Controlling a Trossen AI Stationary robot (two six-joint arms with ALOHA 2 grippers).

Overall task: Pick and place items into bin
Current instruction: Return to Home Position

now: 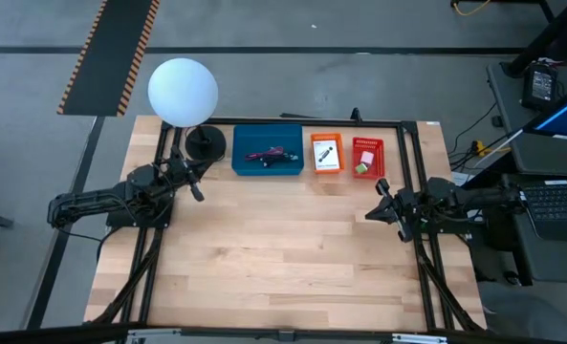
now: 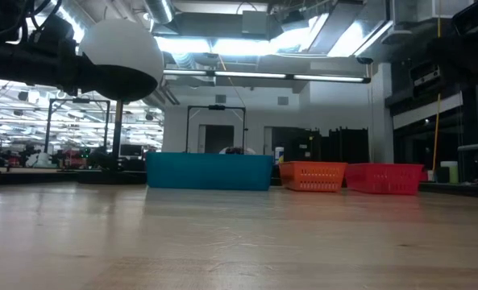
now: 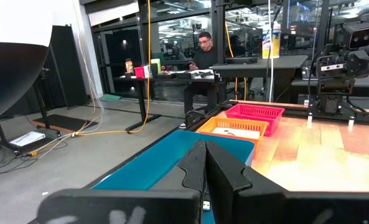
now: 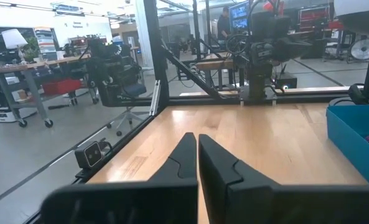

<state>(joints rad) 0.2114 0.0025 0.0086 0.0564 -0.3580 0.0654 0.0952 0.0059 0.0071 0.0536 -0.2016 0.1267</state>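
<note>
Left gripper [image 1: 196,188] sat near the left edge of the light wooden table [image 1: 283,258], fingers [image 3: 193,165] pressed together, holding nothing. White globe lamp [image 1: 183,90] stood just behind it.

Along the far edge, in a row:
- Rectangular blue plastic bin [image 1: 252,137], containing the red cord [image 1: 267,153] and the black cable piece [image 1: 283,161].
- Orange mesh bin [image 1: 326,137], holding a white printed card [image 1: 326,154].
- Red mesh bin [image 1: 381,159], holding the green lump [image 1: 361,169] beside a pale item, possibly pinkish.

Right gripper [image 1: 377,203] hung near the right edge, fingers [image 4: 218,168] clenched, empty.
</note>
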